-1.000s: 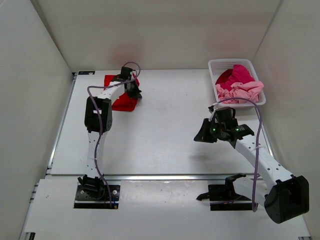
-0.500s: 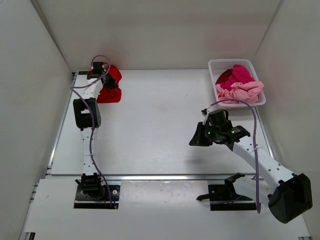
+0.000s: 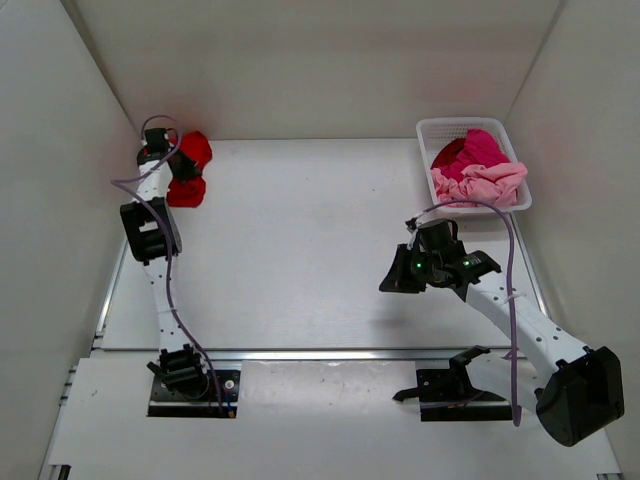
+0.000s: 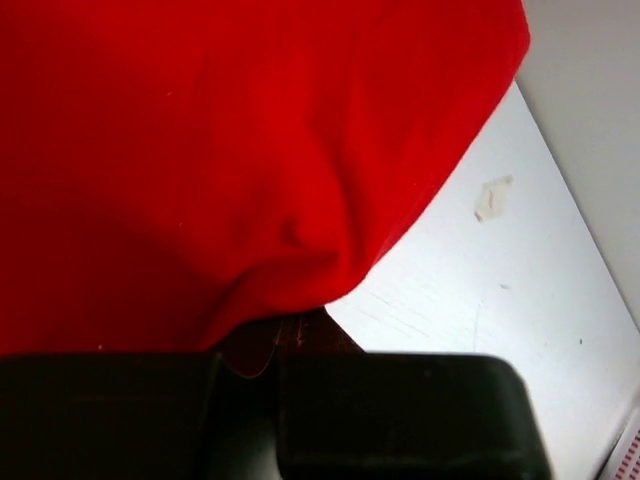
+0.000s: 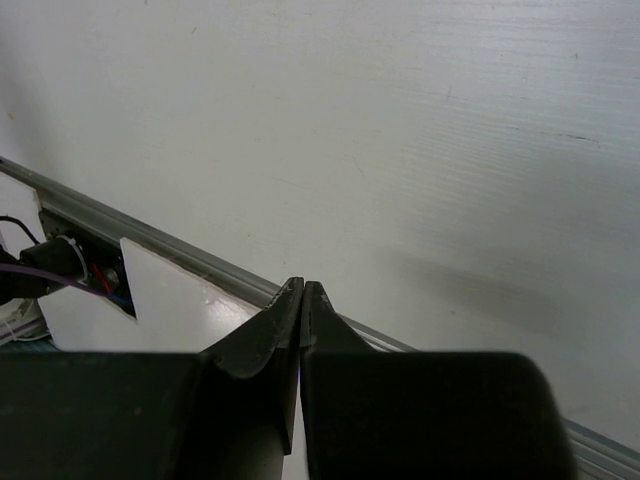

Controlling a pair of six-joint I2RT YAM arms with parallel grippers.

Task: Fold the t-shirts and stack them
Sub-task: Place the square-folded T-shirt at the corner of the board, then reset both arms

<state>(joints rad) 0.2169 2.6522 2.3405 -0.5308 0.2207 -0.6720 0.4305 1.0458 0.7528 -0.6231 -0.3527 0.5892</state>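
1. While my left gripper [image 3: 182,168] reaches out to the far left corner of the flat white table [image 3: 300,230], I see it clenched on a bunch of the bright red soft cloth t-shirt [image 3: 197,148]. In the left wrist view the red cloth gathers into the jaws and fills the frame above them.
2. I judge the step in hand is placing this shirt as the base of the stack. I cannot tell from the bunch whether it is neatly folded. I'd lower it gently, let the cloth settle flat before letting go, and keep it off the pale side wall [image 3: 70,150].
3. My right gripper [image 5: 301,300] hovers over bare table at centre right, fingers pressed together on nothing. I'd leave it parked well apart from the left arm.
4. At the far right, the white plastic lattice basket [image 3: 428,130] holds a crumpled magenta t-shirt [image 3: 480,148] and a pale pink t-shirt [image 3: 485,183], neither folded yet.
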